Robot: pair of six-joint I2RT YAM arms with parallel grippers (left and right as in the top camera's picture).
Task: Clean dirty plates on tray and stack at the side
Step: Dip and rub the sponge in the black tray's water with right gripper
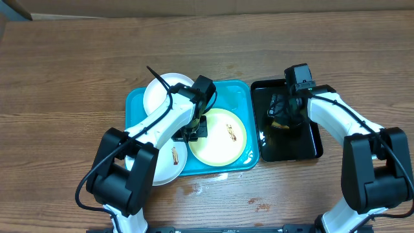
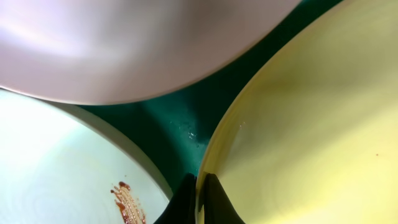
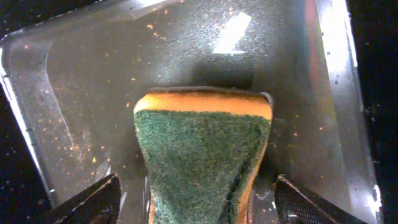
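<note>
Pinching the yellow plate (image 1: pixel 218 139) on the tray (image 1: pixel 239 90) with my left pincer (image 2: pixel 198 202), I had the right pincer (image 3: pixel 199 199) spread around the sponge (image 3: pixel 202 149); nothing was stacked yet.

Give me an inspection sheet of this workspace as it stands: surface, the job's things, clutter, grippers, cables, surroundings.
Surface: brown wooden table, with wet spots in front of the trays.
Job's things: turquoise rectangular plastic tray holds three plates. The back white round plate is at back left. The front white round plate, brown-smeared, overhangs the front-left rim. The pale yellow-green round plate, brown-smeared, is at right.
Clutter: glossy black rectangular tray beside it, holding a yellow sponge with a green scouring face.
Grippers: left gripper shut on the yellow-green plate's rim; right gripper open, straddling the sponge.
Cables: black cable loops off the left arm.
Surroundings: nothing seen.
</note>
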